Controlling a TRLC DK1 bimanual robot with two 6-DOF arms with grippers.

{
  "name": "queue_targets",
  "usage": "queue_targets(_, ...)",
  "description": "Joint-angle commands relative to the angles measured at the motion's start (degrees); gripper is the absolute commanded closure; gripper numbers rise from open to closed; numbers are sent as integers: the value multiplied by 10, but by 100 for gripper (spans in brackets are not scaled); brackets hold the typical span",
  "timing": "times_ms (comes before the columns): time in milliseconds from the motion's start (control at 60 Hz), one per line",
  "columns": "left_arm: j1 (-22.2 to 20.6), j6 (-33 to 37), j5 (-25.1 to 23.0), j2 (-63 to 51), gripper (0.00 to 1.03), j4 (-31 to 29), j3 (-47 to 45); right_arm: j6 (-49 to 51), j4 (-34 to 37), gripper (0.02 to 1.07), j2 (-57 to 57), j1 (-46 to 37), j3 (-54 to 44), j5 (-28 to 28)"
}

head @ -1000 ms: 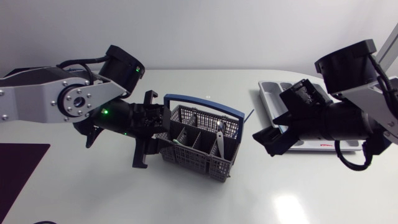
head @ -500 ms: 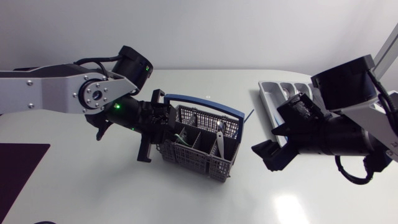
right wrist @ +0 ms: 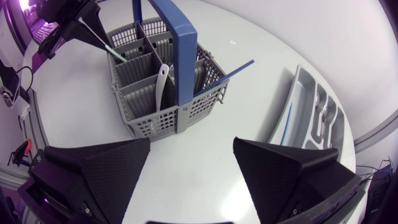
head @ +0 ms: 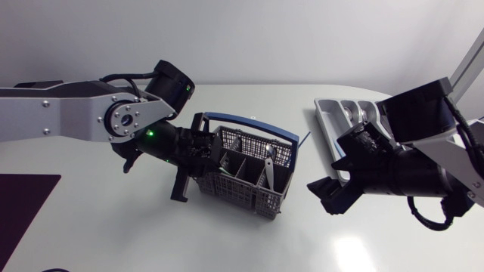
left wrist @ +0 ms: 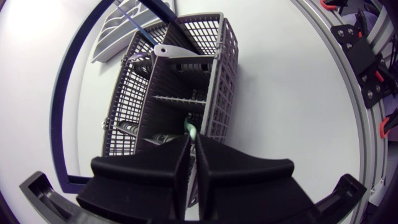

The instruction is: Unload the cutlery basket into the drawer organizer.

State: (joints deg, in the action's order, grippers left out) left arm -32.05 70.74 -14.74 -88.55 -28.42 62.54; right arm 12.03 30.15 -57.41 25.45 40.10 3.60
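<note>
Head view, cutlery basket point(head: 249, 189): grey mesh with a blue handle point(head: 249, 125), standing slightly askew on the white table point(head: 151, 234) at centre frame.
Head view, left gripper point(head: 210, 153): its arm enters from the left edge; the claw sits at the basket's left end, over an end compartment.
Left wrist view, claw: the two fingers point(left wrist: 217, 168) are almost together, clamped from both sides on a pale green piece point(left wrist: 191, 131) that rises from the basket compartment just ahead of the fingertips.
Left wrist view, white utensil point(left wrist: 166, 50): stands in a compartment farther ahead, leaning on a divider.
Head view, right gripper point(head: 333, 177): at right of centre, apart from the basket's right end and touching nothing.
Right wrist view, claw: wedge fingers point(right wrist: 112, 168) spread wide, nothing between them; the basket is ahead of them.
Right wrist view, blue stick point(right wrist: 227, 76): juts at a slant from the basket's side toward the organizer.
Head view, drawer organizer point(head: 333, 113): light grey tray at upper right, partly hidden by the right arm, well apart from the basket.
</note>
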Motion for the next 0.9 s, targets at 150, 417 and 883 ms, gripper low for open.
queue_targets(150,-5,4,-10,33,100,-39,36,0,-3,10,6,5,-20,-3)
queue_targets(417,-6,-20,-45,73,100,-196,143,-1,0,10,18,12,-24,-3)
queue_targets(883,-42,-84,-51,223,100,-329,156,-32,51,10,81,25,-18,6)
